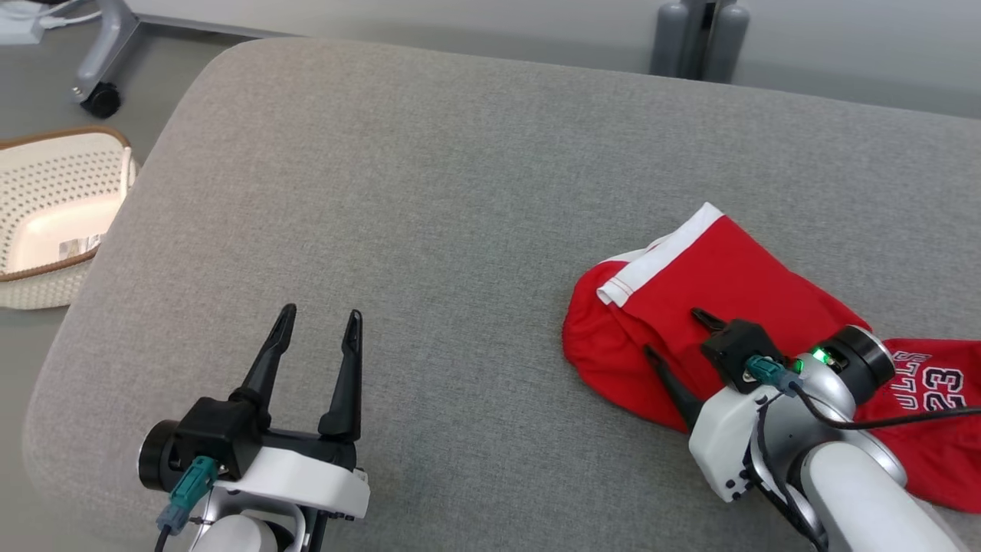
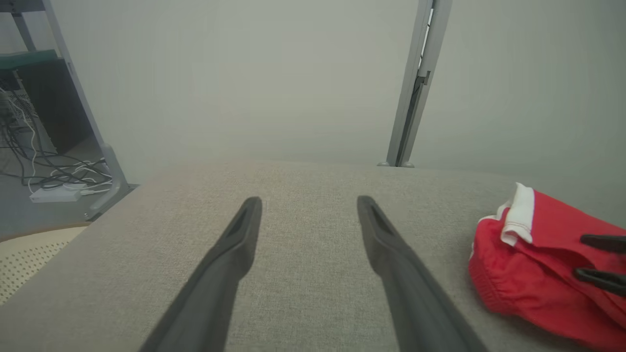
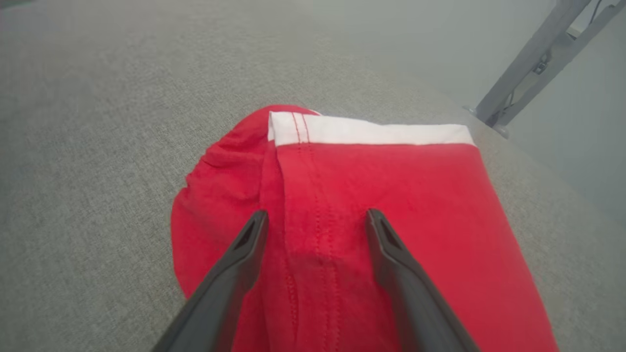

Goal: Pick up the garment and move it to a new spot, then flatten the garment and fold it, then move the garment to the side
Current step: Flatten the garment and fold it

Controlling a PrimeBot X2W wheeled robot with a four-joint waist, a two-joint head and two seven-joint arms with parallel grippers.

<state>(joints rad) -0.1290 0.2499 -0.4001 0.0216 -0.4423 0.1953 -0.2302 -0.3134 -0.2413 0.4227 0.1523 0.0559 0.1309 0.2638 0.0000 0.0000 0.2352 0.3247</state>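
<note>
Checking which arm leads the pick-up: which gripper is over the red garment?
The right gripper, open with its fingers over the red garment; the left gripper is open above the grey cushion, well apart from the cloth.

Garment (image 1: pixel 728 276) lies on the right of the cushion (image 1: pixel 460 192), with the right gripper (image 1: pixel 673 332) over it. Left gripper (image 1: pixel 322 312) hovers over the cushion's left. A basket (image 1: pixel 38 295) stands on the floor (image 1: pixel 46 115), left of the cushion.

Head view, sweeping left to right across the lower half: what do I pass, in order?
white perforated basket → left gripper → red garment
</note>
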